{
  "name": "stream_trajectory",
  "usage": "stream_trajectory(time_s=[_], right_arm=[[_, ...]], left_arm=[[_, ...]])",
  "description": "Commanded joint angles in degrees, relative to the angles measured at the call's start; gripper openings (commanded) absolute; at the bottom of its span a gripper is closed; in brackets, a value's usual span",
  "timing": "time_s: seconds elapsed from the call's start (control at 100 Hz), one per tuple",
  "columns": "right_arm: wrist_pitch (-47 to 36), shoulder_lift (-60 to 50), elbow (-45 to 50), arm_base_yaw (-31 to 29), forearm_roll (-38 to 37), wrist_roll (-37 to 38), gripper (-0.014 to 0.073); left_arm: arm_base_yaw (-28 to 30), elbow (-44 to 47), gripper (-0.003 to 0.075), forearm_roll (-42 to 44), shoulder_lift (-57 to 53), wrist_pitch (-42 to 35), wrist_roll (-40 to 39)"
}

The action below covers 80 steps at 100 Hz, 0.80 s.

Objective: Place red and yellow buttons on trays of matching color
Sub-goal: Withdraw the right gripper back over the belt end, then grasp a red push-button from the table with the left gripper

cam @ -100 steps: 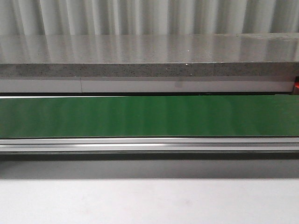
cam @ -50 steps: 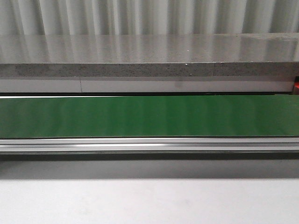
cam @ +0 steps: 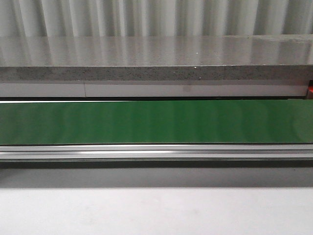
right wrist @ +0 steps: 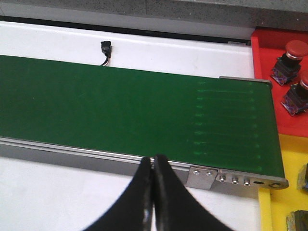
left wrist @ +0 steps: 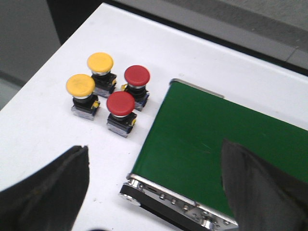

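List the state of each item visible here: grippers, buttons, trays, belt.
Left gripper: open, empty.
Right gripper: shut, empty.
Two yellow mushroom-head buttons: upright on the white table, beside the belt's end.
Two red mushroom-head buttons: upright there too.
Green conveyor belt: bare.
Red plastic tray: holds two red buttons.
Yellow plastic tray: contents mostly cut off.

Grey speckled ledge under a ribbed wall, white table in front

A pale corrugated wall (cam: 156,17) fills the back of the front view, its vertical ribs mirrored as soft streaks on the glossy grey speckled counter (cam: 156,54) below it. A white panel (cam: 146,90) runs under the counter's edge. Nearest the camera lies a plain white tabletop (cam: 156,210), shadowed along its far side. Light is even and diffuse.
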Motion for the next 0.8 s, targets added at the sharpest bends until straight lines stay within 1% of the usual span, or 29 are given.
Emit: stream_trajectory(time_s=[0.0, 0.12, 0.22, 0.62, 0.79], right_arm=[[-3.5, 0.0, -1.43, 0.2, 0.17, -0.47, -0.0067], [-3.5, 0.0, -1.43, 0.2, 0.17, -0.47, -0.0067], [-3.5, 0.0, -1.43, 0.2, 0.17, -0.47, -0.0067], [-3.5, 0.0, -1.43, 0.2, 0.17, -0.47, -0.0067], [-3.5, 0.0, -1.43, 0.2, 0.17, -0.47, -0.0067]], left_arm=[[2.61, -3.91, 0.0545, 0.51, 5.44, -3.34, -1.06], [5.75, -6.79, 0.0545, -1.22, 12.4, -3.34, -1.06], [7.18, -8.59, 0.0545, -1.22, 17.39, -3.34, -1.06], [7.6, -15.12, 0.0545, -1.22, 33.82, -3.95, -1.06], [7.6, -17.16, 0.0545, -1.22, 38.67, -6.1, -1.06]])
